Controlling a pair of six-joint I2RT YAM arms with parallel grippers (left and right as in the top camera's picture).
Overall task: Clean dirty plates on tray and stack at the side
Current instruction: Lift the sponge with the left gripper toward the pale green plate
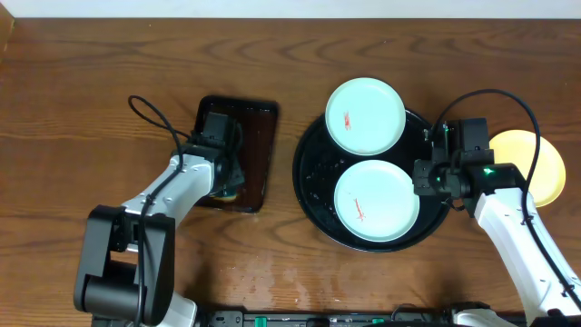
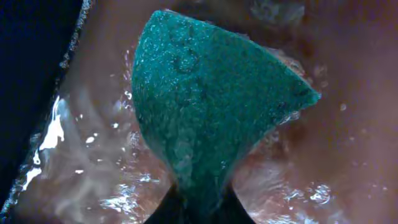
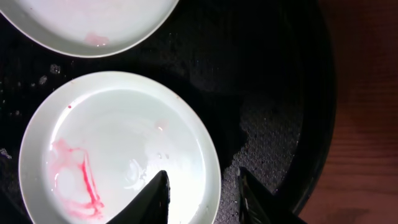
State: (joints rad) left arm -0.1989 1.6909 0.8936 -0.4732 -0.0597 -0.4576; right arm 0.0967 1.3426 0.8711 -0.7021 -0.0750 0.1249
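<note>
Two pale mint-white plates lie on the round black tray [image 1: 307, 182]. The upper plate [image 1: 365, 115] and the lower plate [image 1: 375, 200] both carry red smears. A pale yellow plate [image 1: 534, 171] rests on the table to the right of the tray. My right gripper [image 3: 203, 172] is open and straddles the right rim of the lower plate [image 3: 118, 149], one finger over the plate, the other over the tray [image 3: 280, 93]. My left gripper [image 2: 199, 198] is shut on a green sponge [image 2: 205, 99] above the wet brown rectangular tray [image 2: 348, 93].
The brown rectangular tray [image 1: 259, 118] lies left of the black tray, with my left arm [image 1: 172, 186] reaching over it. Water droplets cover the black tray's floor [image 3: 261, 137]. Bare wooden table [image 1: 91, 100] surrounds both trays.
</note>
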